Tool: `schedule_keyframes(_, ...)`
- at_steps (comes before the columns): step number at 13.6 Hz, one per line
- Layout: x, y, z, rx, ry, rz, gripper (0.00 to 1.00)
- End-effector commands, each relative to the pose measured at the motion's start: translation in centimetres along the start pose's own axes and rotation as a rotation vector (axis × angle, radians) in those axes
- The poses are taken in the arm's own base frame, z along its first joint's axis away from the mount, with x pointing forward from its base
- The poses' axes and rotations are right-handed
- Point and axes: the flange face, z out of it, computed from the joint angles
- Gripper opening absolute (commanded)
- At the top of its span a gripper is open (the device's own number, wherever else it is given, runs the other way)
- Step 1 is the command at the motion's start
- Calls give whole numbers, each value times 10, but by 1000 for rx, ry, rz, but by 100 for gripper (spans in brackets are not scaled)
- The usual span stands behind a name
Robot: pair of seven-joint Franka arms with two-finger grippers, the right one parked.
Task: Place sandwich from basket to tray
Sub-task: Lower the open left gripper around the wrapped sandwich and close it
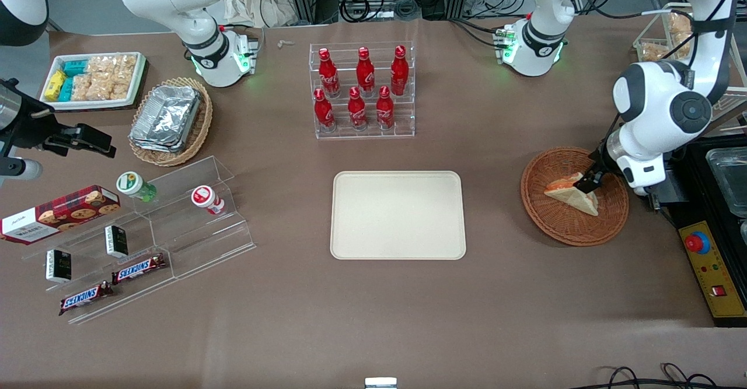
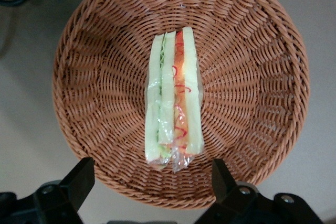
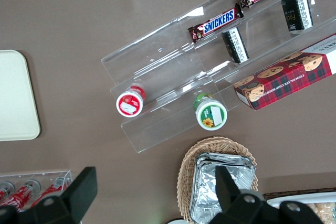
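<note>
My hand (image 1: pixel 588 180) hangs low over the basket (image 1: pixel 560 225), with its fingers (image 2: pixel 79 179) spread wide and nothing between them. From my wrist I look straight down: one finger stands to each side of the sandwich's (image 2: pixel 174 98) nearer end, and neither touches it.

The sandwich lies in the middle of the basket, wrapped in clear film, its green and orange-red layers showing edge-on between the slices of bread. It rests on the wicker, not lifted.

The tray (image 1: pixel 398 214) sits on the surface at roughly nine o'clock from the basket, well apart from it, with nothing on it.

So I judge the task barely begun: I am lined up for the grasp. Closing on the sandwich, lifting, carrying and setting down all remain.
</note>
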Motion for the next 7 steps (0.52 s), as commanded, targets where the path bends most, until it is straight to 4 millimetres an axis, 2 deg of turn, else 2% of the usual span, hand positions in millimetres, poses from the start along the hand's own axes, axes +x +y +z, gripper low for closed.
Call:
schedule_keyframes(1,1,5,14,-22,26,-65,100)
schedule_keyframes(7,1,13,41,-23,31,-109,100)
